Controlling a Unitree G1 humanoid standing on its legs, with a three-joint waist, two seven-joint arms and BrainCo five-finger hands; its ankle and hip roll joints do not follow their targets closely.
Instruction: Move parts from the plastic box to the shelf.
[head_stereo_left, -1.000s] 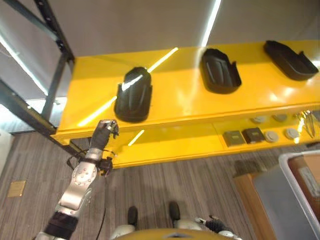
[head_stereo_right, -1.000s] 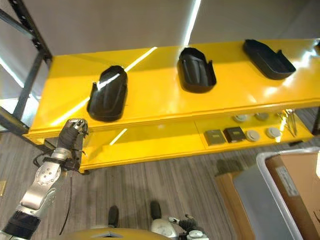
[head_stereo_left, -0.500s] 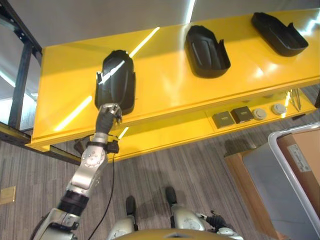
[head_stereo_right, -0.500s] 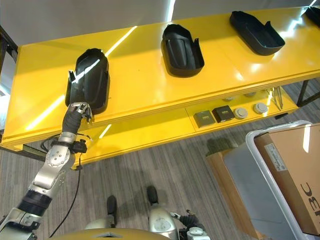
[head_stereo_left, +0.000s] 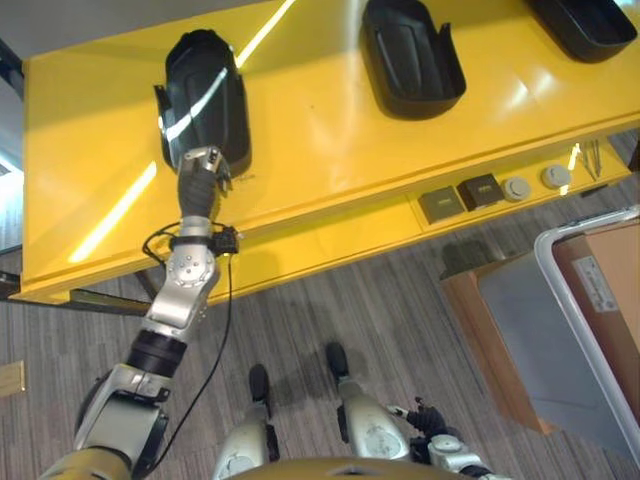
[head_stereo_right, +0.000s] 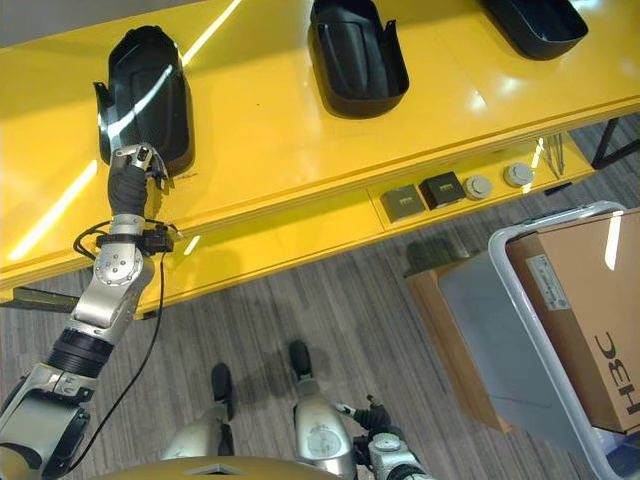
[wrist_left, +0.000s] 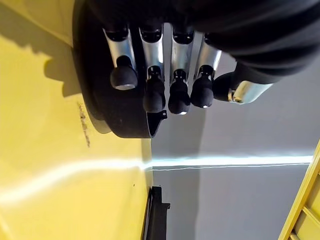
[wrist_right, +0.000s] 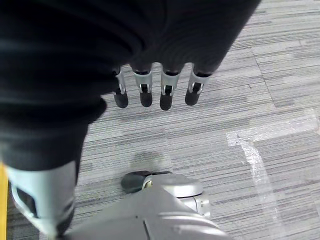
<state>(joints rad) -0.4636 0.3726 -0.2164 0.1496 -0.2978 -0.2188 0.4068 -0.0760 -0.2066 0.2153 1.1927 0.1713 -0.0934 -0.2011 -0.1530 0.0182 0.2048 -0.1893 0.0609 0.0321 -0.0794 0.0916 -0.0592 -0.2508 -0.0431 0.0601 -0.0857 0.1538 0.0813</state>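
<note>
While reaching over the front edge of the yellow shelf (head_stereo_left: 330, 150), the left hand (head_stereo_left: 203, 168) is pushing the near end of a black part (head_stereo_left: 203, 95) lying on the shelf's top board; its fingers (wrist_left: 154, 92) are curling loosely beside that part's rim without gripping it, so the hand is holding nothing. Further along the same board, a second black part (head_stereo_left: 410, 55) is lying well apart from the first, and a third black part (head_stereo_right: 535, 22) is sitting near the far right. Below the top board, several small flat items (head_stereo_left: 480, 192) are lying in a row on a lower level. At the lower right, a plastic box (head_stereo_right: 560, 340) is standing on the floor with a cardboard carton (head_stereo_right: 590, 310) inside it. Down by the carpeted floor (wrist_right: 280, 115), the right hand (wrist_right: 150, 82) is hanging with its fingers relaxed and empty.
</note>
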